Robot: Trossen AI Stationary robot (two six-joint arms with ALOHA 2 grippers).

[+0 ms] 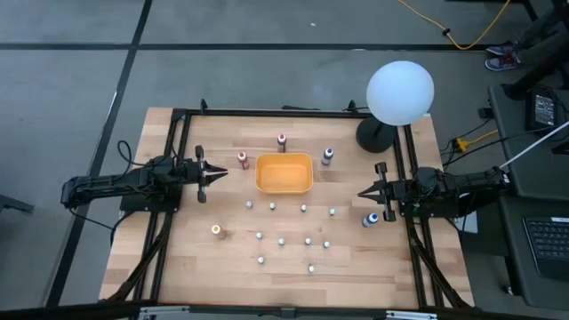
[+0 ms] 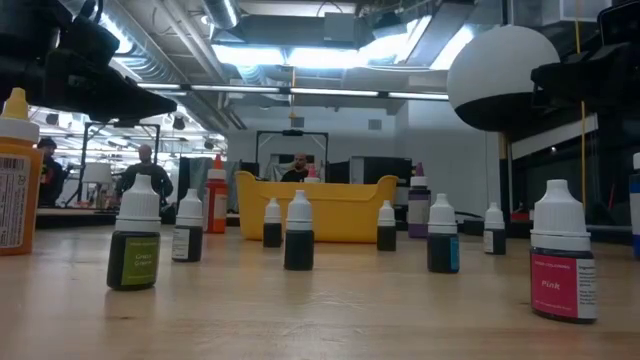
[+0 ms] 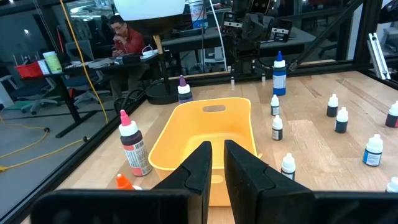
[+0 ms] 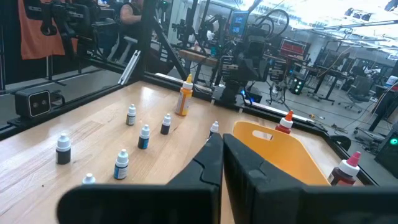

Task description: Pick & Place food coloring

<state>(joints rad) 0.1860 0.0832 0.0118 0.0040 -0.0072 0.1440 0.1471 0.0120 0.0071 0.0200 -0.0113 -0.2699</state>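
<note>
The orange tray [image 1: 284,173] stands at the table's middle, toward the far side. Food coloring bottles stand upright around it: a red-topped one [image 1: 242,160], a maroon one [image 1: 282,140], a purple one [image 1: 327,156], a blue one [image 1: 371,218] and an orange one [image 1: 216,231]. Several tiny white-capped bottles [image 1: 283,238] stand on the near half. My left gripper [image 1: 220,173] hangs level, left of the tray, shut and holding nothing. My right gripper [image 1: 363,192] hangs level, right of the tray, shut and holding nothing.
A white globe lamp [image 1: 400,92] on a black base stands at the far right corner. Black frame rails [image 1: 267,111] run along the table's edges. Bare wood lies between each gripper and the nearest bottles. People sit at desks in the room beyond the table.
</note>
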